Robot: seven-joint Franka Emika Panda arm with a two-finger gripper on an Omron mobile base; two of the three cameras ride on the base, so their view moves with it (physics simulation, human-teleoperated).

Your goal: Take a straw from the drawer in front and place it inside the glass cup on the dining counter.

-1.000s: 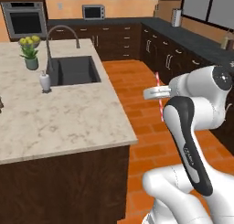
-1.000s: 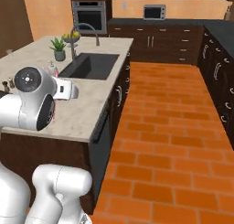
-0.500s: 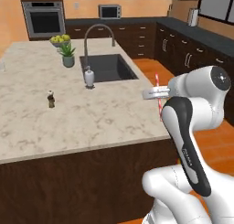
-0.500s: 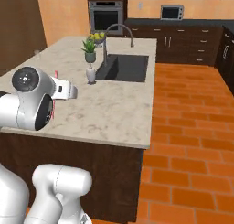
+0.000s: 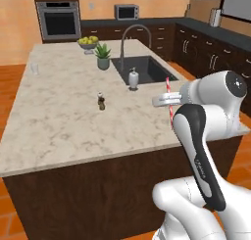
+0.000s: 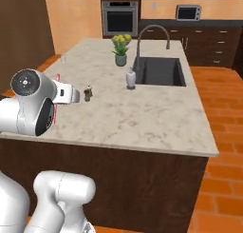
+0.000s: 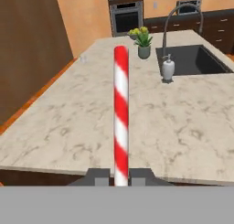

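Gripper (image 7: 120,176) is clamped tight on the straw (image 7: 121,113), red-and-white striped, standing straight up between the two dark fingertips (image 7: 98,175) in the hand view, rising toward 12 o'clock. Same straw shows in the left base view (image 5: 169,98) as a thin striped stick upright just in front of the white wrist, and in the right base view (image 6: 58,78) poking up behind the arm's round joint.

Dining counter (image 5: 59,111) spreads ahead, beige marbled stone on a dark wood base. Straw is held off the near edge of it, not touching the top.

Glass cup (image 5: 34,68) sits far off at approx 10 o'clock in the left base view, near the counter's far left edge, well apart from the straw. In the hand view it's a faint clear shape (image 7: 82,59) at approx 11 o'clock; too small to tell more.

Mid-counter: two small dark shakers (image 5: 101,102), close together. Beyond it, white soap bottle (image 5: 133,78) just beside the dark sink (image 5: 145,69), curved tap (image 5: 133,36) arching over it. Potted plant (image 5: 103,56) at the sink's far-left corner, fruit bowl (image 5: 88,42) w/ yellow fruit behind it at the back edge.

Bkgd: oven (image 5: 59,19) in the wall, microwave (image 5: 126,12) on the black worktop, orange brick floor (image 6: 218,132) at 3 o'clock in the right base view.
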